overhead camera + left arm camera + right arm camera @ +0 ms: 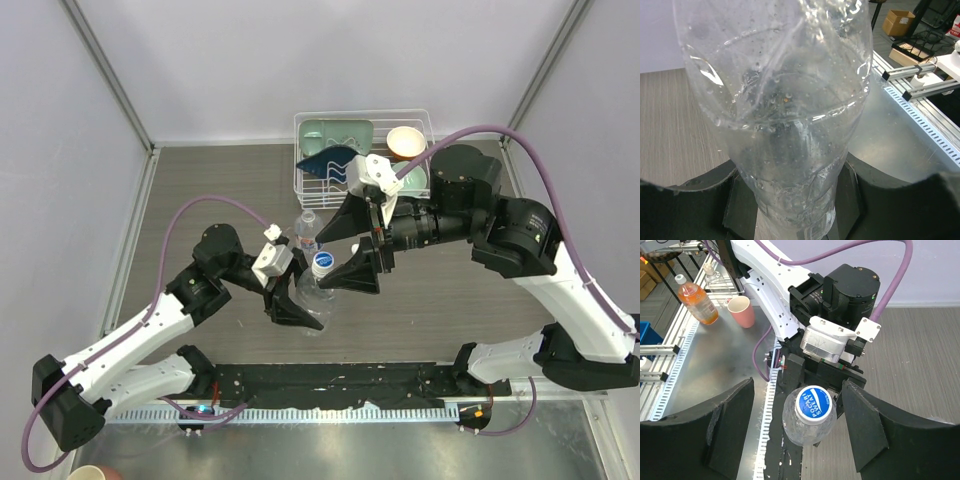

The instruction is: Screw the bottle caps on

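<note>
Cap (813, 405): sat on the neck of the clear bottle (312, 297), centre of the top view.
Left gripper (795, 200): clamped on that bottle's body, arm reaching in from lower left.
Right gripper (797, 387): jaws apart, straddling the cap untouched, wrist angled in from upper right.
Labelled bottle (308, 230): upright, just behind.

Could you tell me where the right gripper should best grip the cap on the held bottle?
Probably its round side wall, approached side-on across the bottle axis, one finger each side: the cap faces the right wrist camera squarely, and the left gripper holds the body.
</note>
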### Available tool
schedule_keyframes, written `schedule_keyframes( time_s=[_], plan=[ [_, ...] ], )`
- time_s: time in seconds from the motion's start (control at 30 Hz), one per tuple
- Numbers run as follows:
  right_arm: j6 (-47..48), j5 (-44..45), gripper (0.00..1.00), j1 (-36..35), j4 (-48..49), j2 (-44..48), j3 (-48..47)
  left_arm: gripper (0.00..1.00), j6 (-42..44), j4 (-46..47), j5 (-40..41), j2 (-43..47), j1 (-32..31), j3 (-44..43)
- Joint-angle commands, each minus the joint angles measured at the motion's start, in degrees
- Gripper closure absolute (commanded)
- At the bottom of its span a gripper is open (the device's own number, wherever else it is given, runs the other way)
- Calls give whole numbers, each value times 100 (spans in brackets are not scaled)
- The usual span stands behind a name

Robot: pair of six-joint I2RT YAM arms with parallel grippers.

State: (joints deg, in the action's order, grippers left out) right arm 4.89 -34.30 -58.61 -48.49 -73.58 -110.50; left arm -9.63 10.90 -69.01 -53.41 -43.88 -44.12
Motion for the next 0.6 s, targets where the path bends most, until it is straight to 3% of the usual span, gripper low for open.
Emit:
schedule_keyframes(
  time_s=[0.0,0.2,0.27,0.4,0.57],
  plan=[
    [13,-226,25,51,314,107,177,100,57,106,-183,6,-33,-255],
    [-31,-287,27,165,551,221,555,100,128,27,-288,15,-24,-290],
    [-49,-375,31,227,569,221,556,100,137,27,-297,6,-24,-299],
    [-84,-472,50,332,630,230,564,100,163,18,-288,32,-33,-282],
    [-137,-560,51,385,718,221,643,100,181,18,-253,76,-24,-229]
  ],
)
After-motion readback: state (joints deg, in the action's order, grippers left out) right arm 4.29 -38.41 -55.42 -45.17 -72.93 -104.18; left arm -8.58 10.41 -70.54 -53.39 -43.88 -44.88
